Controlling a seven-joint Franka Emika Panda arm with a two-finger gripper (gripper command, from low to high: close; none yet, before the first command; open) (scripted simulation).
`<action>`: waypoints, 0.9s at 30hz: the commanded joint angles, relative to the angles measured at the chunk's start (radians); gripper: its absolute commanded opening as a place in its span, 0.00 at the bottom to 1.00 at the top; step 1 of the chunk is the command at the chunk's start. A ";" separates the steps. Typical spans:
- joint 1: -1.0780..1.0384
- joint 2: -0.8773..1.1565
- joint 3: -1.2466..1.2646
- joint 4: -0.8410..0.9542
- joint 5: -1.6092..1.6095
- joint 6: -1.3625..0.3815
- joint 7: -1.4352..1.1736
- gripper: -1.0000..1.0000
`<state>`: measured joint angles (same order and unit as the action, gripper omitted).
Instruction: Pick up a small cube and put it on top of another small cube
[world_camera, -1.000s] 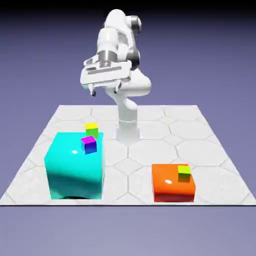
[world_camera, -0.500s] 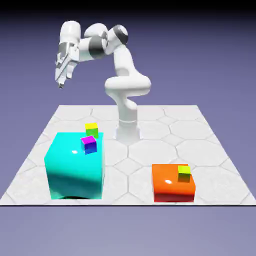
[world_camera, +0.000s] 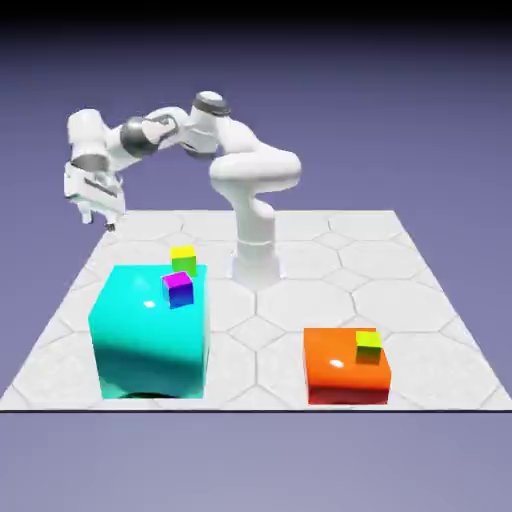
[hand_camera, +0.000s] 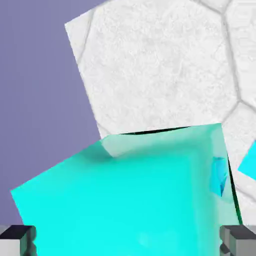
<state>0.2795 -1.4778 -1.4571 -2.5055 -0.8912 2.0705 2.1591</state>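
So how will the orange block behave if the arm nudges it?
The orange block looks rigid, so it probably won't flex. Its low, wide shape suggests sliding before tipping. The yellow-green cube on it looks loose and might shift or drop off.

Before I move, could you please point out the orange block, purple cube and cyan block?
Orange block (world_camera: 340, 385), exterior view, front face.
Purple cube (world_camera: 177, 281), exterior view, top face.
Cyan block (world_camera: 150, 345), exterior view, front face.

Franka Panda arm (world_camera: 255, 168), one: glossy white, rounded, tubular segments; dark grey bands at several joints. Hand housing (world_camera: 95, 187): white, boxy. Two fingertips (hand_camera: 239, 241): small, blocky, grey with near-black faces.
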 joint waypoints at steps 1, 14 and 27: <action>0.007 -0.023 -0.036 0.008 -0.022 -0.024 0.035 0.50; 0.088 -0.255 -0.453 0.079 -0.299 -0.206 0.377 0.50; 0.048 -0.186 -0.241 0.075 -0.148 -0.226 0.291 0.00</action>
<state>0.3278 -1.6638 -1.6982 -2.4303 -1.0400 1.8453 2.4498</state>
